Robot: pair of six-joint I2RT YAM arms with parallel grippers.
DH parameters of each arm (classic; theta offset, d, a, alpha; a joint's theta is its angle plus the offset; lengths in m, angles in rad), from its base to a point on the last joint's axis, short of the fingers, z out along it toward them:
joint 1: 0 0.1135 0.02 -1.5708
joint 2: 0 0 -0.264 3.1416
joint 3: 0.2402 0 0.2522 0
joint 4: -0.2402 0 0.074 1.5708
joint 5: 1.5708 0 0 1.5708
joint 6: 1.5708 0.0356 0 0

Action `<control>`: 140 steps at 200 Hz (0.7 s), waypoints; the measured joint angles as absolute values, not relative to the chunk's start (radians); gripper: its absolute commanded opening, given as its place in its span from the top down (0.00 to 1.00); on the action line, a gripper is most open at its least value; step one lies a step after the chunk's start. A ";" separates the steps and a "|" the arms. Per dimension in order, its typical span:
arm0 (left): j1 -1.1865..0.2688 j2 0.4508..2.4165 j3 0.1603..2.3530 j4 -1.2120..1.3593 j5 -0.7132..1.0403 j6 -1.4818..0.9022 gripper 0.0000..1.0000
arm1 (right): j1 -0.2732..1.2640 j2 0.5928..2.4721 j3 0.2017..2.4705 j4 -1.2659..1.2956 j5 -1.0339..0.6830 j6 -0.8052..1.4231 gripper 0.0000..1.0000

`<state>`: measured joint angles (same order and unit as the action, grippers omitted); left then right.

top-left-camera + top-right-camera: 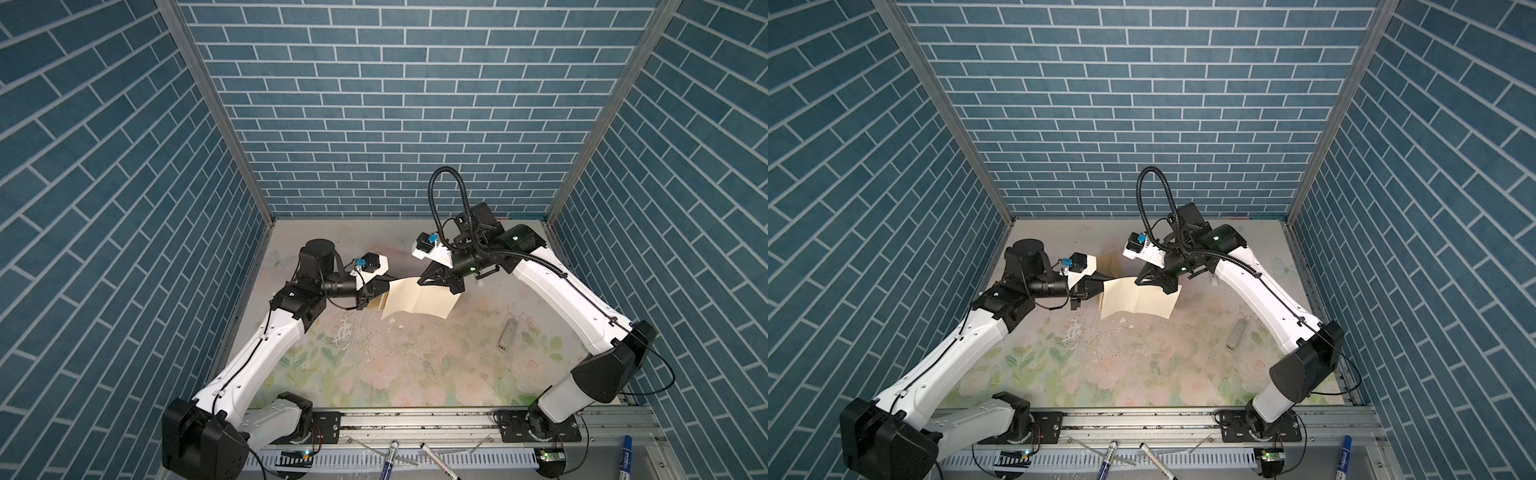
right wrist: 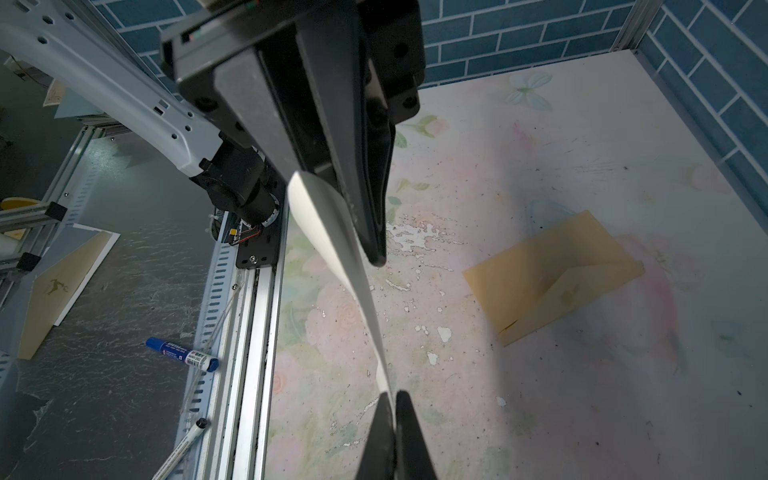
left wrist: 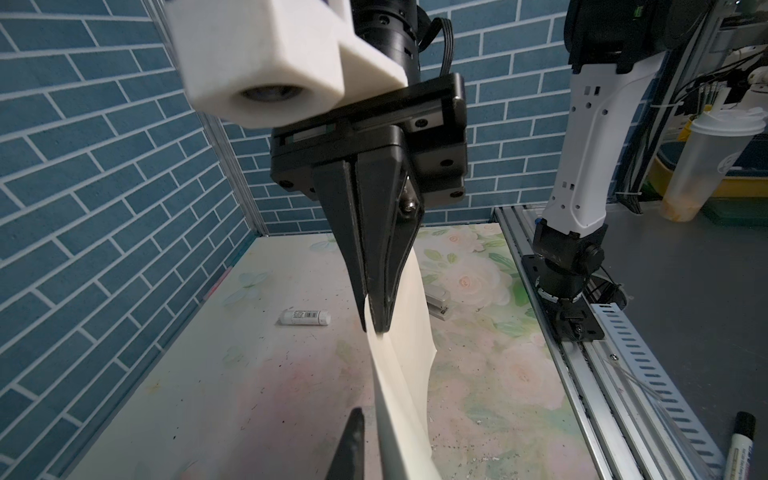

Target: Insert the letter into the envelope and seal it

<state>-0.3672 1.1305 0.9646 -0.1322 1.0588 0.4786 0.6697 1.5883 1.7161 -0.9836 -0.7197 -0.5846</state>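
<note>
The letter (image 1: 415,301), a cream sheet, hangs curved above the table between my two grippers in both top views. My right gripper (image 2: 392,401) is shut on one edge of it. At the opposite edge is my left gripper (image 1: 387,287). In the left wrist view its one visible finger (image 3: 353,444) stands a little apart from the sheet, and the sheet hides the other finger. The golden-tan envelope (image 2: 540,257) lies flat on the floral table, with its pointed flap and small emblem facing up. It sits below and behind the letter. In the top views my left gripper and the letter hide much of it.
A white glue stick (image 3: 305,317) lies on the table near the back. A silver stapler (image 1: 508,334) sits toward the right side. Markers (image 1: 388,459) lie on the front rail. Blue brick walls close the back and both sides.
</note>
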 measured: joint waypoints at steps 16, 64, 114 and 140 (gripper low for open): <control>-0.367 1.121 0.966 -0.158 1.044 0.505 0.49 | 0.670 1.576 1.700 -0.976 -0.698 -0.588 1.00; -0.367 1.034 0.971 -0.311 0.945 0.584 0.13 | 0.669 1.496 1.603 -0.930 -0.567 -0.630 1.00; -0.368 0.930 0.971 -0.387 0.899 0.620 0.08 | 0.673 1.467 1.571 -0.889 -0.511 -0.662 1.00; -0.368 0.943 0.968 -0.325 0.899 0.596 0.08 | 0.698 1.467 1.547 -0.865 -0.507 -0.689 1.00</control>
